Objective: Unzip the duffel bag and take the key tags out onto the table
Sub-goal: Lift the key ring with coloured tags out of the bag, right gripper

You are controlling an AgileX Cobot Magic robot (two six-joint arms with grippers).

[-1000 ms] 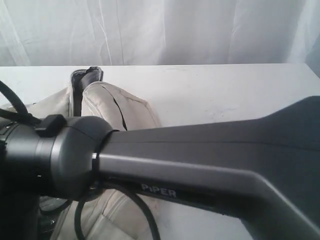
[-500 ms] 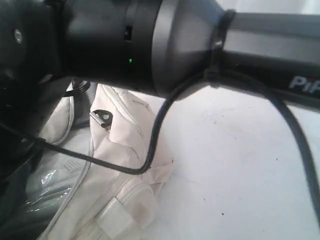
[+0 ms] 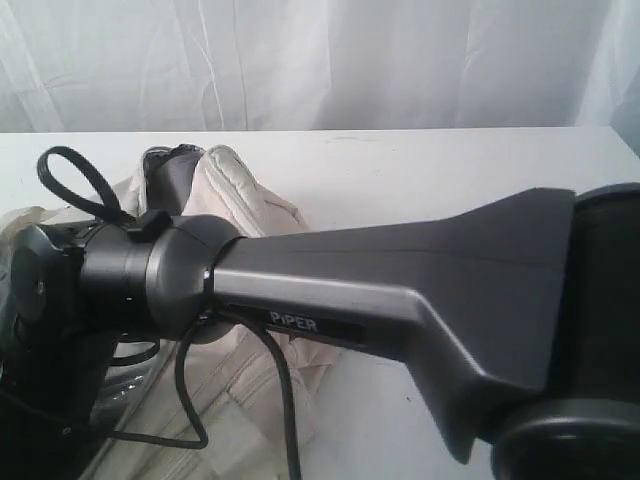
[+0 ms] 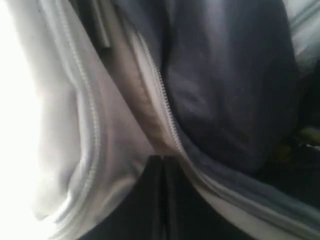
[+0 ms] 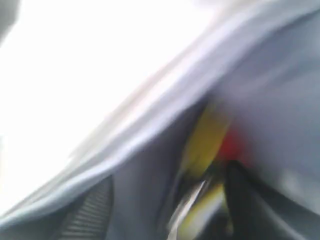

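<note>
The cream duffel bag (image 3: 245, 215) lies at the left on the white table (image 3: 430, 170), mostly covered by my right arm (image 3: 350, 290), which reaches across it. My left gripper (image 4: 162, 161) is shut, its tips pinching the bag's fabric beside the grey zipper tape (image 4: 167, 115); dark lining (image 4: 225, 90) shows past it. In the blurred right wrist view, my right gripper (image 5: 167, 210) is open inside the bag. Its ribbed pad (image 5: 90, 212) is on one side, and the yellow and red key tags (image 5: 205, 140) sit between the fingers. Neither gripper shows in the exterior view.
A white curtain (image 3: 320, 60) hangs behind the table. The right arm's black body (image 3: 40, 330) fills the lower left corner, and black cables (image 3: 75, 180) loop above and below the right wrist. Bare tabletop stretches right of the bag.
The right arm swung up across the top of the exterior view half a second ago and has come back down over the bag. The bag's upper flap now stands higher.
</note>
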